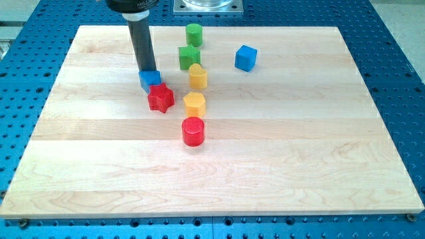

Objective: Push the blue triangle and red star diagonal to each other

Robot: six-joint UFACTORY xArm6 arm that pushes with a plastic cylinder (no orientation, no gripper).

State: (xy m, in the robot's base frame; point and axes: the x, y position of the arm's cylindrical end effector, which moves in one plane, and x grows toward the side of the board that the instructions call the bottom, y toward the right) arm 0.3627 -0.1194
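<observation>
The blue triangle (150, 80) lies on the wooden board toward the view's upper left. The red star (161, 97) sits just below and slightly right of it, touching it. My tip (146, 70) comes down from the view's top and stands at the blue triangle's upper edge, touching it or nearly so.
A green cylinder (194, 34), a green star (189, 57), a yellow block (198, 76), a yellow hexagon (194, 104) and a red cylinder (193, 131) form a column right of the star. A blue cube (246, 58) lies further right. The board (299, 153) rests on a blue perforated table.
</observation>
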